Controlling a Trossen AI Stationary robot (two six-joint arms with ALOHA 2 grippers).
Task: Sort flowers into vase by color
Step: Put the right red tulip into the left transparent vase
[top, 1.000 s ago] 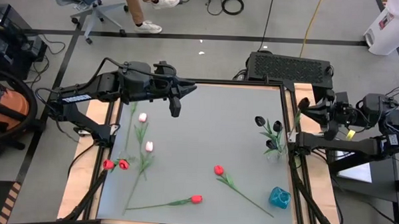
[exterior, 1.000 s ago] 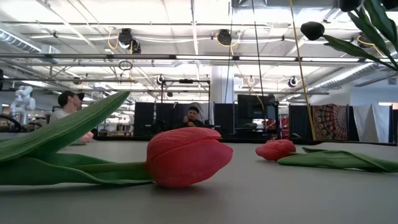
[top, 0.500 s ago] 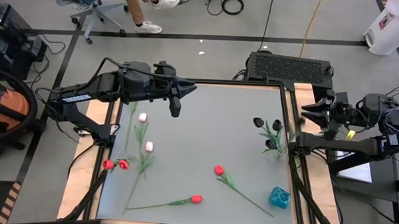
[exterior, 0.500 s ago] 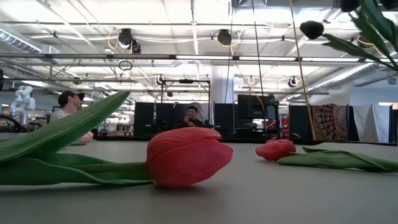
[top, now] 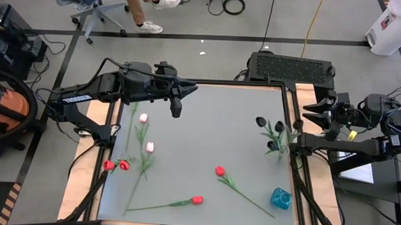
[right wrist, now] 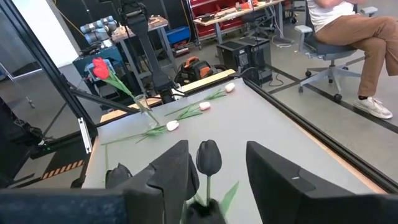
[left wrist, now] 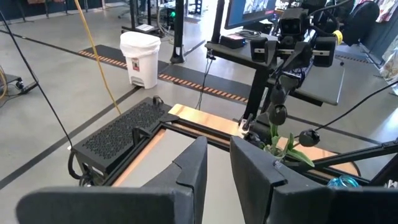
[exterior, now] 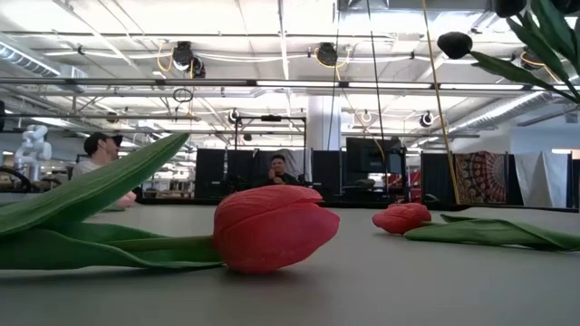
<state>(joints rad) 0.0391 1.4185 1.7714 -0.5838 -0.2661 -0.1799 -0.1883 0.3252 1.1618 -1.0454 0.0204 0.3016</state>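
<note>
A: Over on the right edge of the table [top: 207, 119], the right gripper [top: 306, 117] sits just outside the frame rail, fingers spread apart with nothing clamped between them.

B: And right beside it stand the black tulips [top: 272, 134], 4 dark heads upright in a clear vase [top: 280, 147]. From the right wrist view, 1 black head [right wrist: 208, 157] shows in the gap between the fingers, but neither finger presses on it.

A: Left gripper [top: 186, 90] hovers at the far edge of the table, arm stretched in from the left. Narrow gap between its fingers, nothing in it.

B: On the mat: 3 pink tulips [top: 146, 132] lying left of centre, 2 red heads in a second vase [top: 116, 166] at the left edge.

A: Plus 2 loose red tulips [top: 208, 186] lying flat toward the near side, and a blue vase [top: 280, 198] tipped near the right corner.

B: 2 people [exterior: 100, 152] sit in the room beyond.
</note>
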